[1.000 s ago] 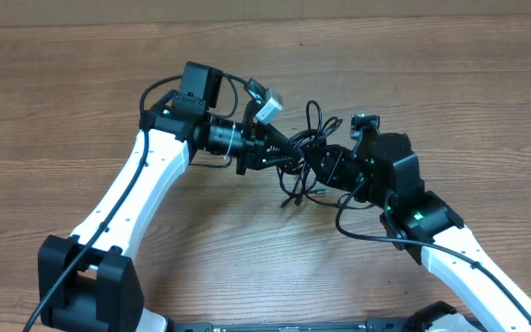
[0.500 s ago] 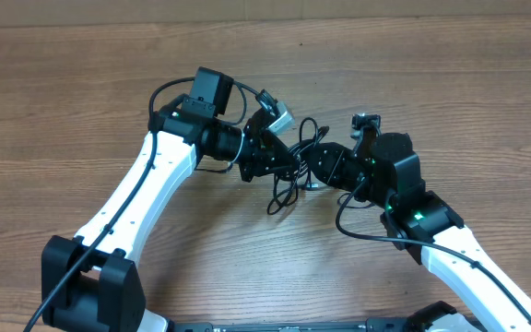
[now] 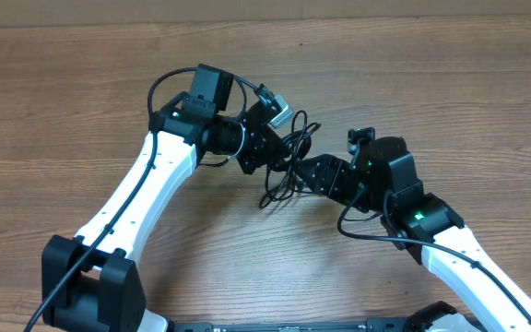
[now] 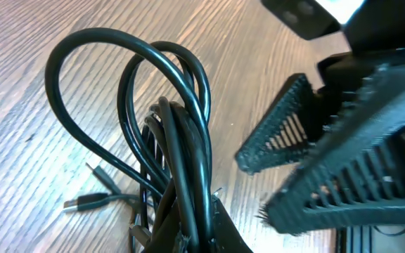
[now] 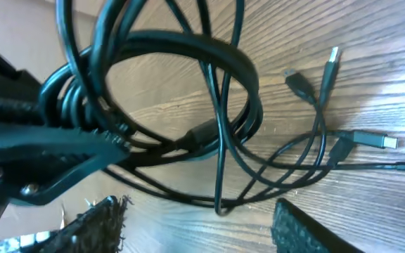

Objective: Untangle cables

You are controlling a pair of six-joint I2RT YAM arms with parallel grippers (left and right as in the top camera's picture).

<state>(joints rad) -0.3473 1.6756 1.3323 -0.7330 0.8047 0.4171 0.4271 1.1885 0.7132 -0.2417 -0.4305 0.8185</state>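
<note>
Your left fingers (image 3: 277,159) are pinched tight on the cables (image 4: 178,133), gripping the bundle where several strands run side by side. They hold it fully raised off the counter (image 3: 431,83). Your right fingers (image 3: 310,171) stand wide apart with nothing between them, just beside the same bundle on its other side. In the right wrist view the strands cross ahead of that gap without touching either pad.

The cables sit between the 2 arms. 2 or 3 big loops arch up past the pinch, and a tail hangs down above the wood, where the plug ends (image 5: 371,140) dangle fanned out.

Treat this as light, limp stuff. It will likely sag and swing with any move and carry no push. The jacket looks smooth and glossy, so it could slide through a loose grip. Pull hard and the loops may cinch into a knot. The plugs are the only stiff parts, and they could snag inside a loop. I'd take a single strand low down, close to a plug and clear of the crossings, then draw it out gently.
</note>
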